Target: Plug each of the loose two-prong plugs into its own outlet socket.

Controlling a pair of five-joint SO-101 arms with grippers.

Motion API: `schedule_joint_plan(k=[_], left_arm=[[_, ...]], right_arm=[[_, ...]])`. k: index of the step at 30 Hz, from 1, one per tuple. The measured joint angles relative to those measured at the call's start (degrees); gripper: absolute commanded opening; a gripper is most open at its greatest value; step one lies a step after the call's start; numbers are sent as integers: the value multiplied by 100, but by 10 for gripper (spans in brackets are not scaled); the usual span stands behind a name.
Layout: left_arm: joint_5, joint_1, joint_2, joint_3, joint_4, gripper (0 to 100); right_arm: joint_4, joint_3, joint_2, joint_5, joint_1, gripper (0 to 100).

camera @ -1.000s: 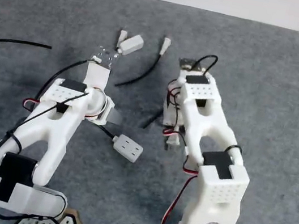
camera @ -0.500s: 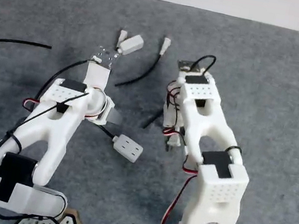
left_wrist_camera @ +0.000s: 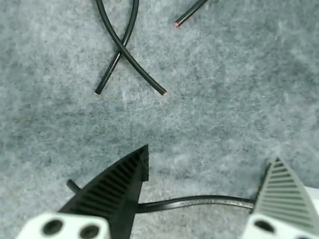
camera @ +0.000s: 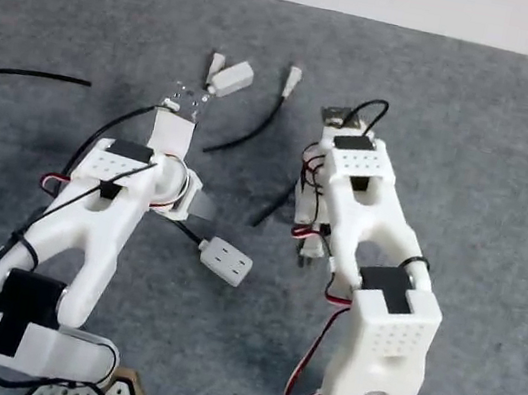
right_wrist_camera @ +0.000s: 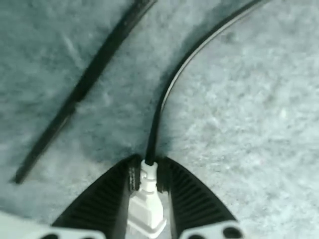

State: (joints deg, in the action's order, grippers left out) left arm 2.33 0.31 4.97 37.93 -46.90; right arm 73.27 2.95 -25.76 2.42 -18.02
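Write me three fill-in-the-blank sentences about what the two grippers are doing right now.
1. The right gripper is shut on a ____ plug.
2. The left gripper stands ____ above a black cable.
3. The carpet under both arms is ____.
Missing words: white; open; gray.

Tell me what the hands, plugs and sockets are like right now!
left hand, open and empty.
right hand, shut on a plug.
held plug, gripped by the right hand, not plugged in.
loose plug, lying on the carpet, unplugged.
near socket, lying on the carpet, nothing plugged in.
far block, on the carpet; too small to tell if anything is plugged in.
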Motion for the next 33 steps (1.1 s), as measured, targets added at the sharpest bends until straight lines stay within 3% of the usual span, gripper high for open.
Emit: schedule_joint_plan(k=[5,9,18,21,27,33], left_arm=[[0,211,70,-123,-105,351],[229,255,404,-835,-905,351],[589,1020,1284,-2295,-2989,354],[659,862,1873,-2356,-3279,355],[686,404,3191,-1846,-3288,357],[185,404,4079,-281,-2224,425]], right_arm=[[1187,1626,633,211,-141,6],[1978,2769,853,264,-132,6],[2321,3604,853,976,-185,6],[2321,3613,853,1099,-413,6],[2321,3622,853,1354,-809,6],[2277,3622,853,1574,-1442,6]])
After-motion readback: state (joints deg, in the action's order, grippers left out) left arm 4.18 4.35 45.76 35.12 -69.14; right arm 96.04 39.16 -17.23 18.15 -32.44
